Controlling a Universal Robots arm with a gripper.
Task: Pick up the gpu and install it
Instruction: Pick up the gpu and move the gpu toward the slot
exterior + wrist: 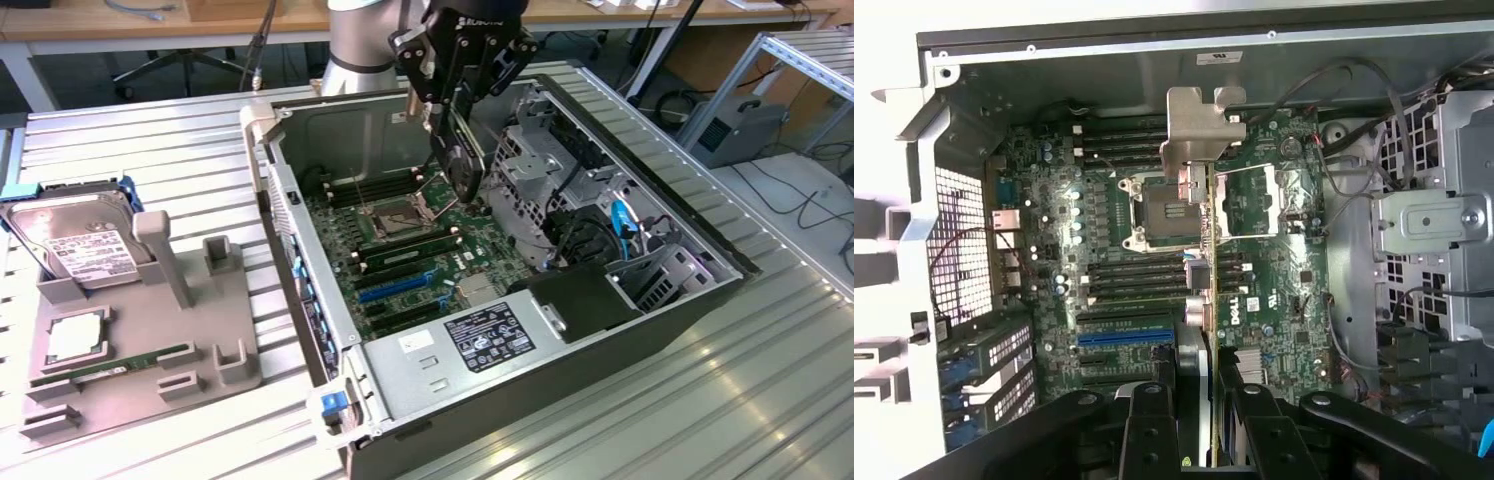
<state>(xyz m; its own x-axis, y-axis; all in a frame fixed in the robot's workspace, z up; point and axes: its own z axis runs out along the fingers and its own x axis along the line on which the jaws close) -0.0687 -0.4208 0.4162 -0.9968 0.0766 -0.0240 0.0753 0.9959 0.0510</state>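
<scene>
Ribbed metal table (160, 140), open computer case (400, 365), grey parts holder (134, 395) alongside

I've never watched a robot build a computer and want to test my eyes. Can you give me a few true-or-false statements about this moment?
1. The pincer grips the gpu over the open computer case. True.
2. The gpu is seated in a slot on the motherboard. False: it hangs edge-down in the pincer, above the board.
3. A hard drive stands in the gray holder on the exterior view's left. True.
4. The memory stick is plugged into the motherboard. False: it lies in the gray holder, outside the case.
</scene>
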